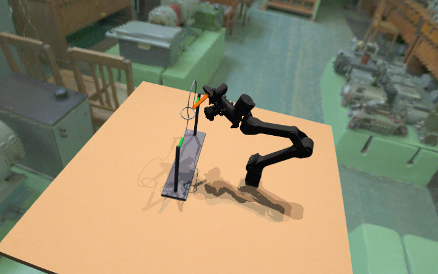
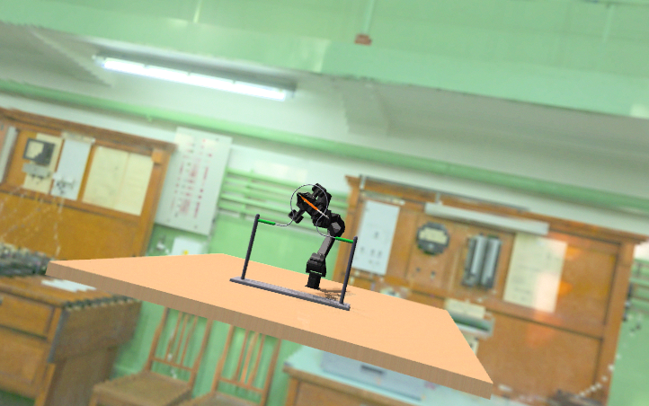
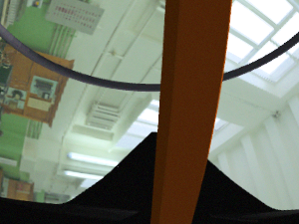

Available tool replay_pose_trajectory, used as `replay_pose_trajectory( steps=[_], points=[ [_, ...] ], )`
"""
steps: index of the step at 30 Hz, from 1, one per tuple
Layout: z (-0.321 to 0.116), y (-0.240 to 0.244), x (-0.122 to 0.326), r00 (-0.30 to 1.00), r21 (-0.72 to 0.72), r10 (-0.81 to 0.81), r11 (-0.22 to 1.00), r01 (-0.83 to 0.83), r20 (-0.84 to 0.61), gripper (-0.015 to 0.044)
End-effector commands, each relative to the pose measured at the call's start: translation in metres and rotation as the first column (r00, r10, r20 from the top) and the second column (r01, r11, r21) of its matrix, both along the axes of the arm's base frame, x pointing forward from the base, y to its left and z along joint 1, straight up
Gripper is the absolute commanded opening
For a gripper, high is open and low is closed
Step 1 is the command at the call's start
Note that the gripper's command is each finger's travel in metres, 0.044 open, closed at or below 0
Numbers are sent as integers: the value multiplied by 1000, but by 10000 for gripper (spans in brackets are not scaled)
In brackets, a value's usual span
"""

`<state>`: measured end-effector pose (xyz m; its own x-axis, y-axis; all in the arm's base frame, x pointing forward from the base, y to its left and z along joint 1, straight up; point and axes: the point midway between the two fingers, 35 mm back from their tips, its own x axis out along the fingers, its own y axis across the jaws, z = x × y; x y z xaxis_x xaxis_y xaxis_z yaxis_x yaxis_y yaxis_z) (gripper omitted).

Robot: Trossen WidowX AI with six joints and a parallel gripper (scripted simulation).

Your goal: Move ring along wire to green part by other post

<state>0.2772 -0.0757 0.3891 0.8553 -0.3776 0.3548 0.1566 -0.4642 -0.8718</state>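
My gripper (image 1: 208, 94) (image 2: 300, 196) (image 3: 162, 142) is shut on the orange handle (image 1: 200, 101) (image 2: 311, 203) (image 3: 191, 74), beside the raised loop of the wire. The handle slopes down from the fingers to the pale ring (image 1: 180, 113), in the top view below the loop's top. The thin grey wire (image 1: 194, 80) (image 2: 309, 184) (image 3: 125, 89) appears to run through the ring; whether they touch cannot be told. The ring's rim is out of the wrist view. Green parts (image 1: 181, 142) (image 1: 198, 100) (image 2: 266, 221) (image 2: 344, 240) adjoin the two posts.
The near post (image 1: 176, 171) (image 2: 349, 270) and the far post (image 1: 195, 120) (image 2: 249, 249) stand on a grey base plate (image 1: 197, 145) (image 2: 287, 293) on the table (image 1: 113, 226) (image 2: 167, 282). The arm reaches in from the right in the top view. Shadows fall around the plate.
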Motion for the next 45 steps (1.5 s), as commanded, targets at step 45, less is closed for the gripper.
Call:
replay_pose_trajectory(
  steps=[45],
  points=[
    [-109,-27,4,999,529,19,848,3,-35,-150]
  ],
)
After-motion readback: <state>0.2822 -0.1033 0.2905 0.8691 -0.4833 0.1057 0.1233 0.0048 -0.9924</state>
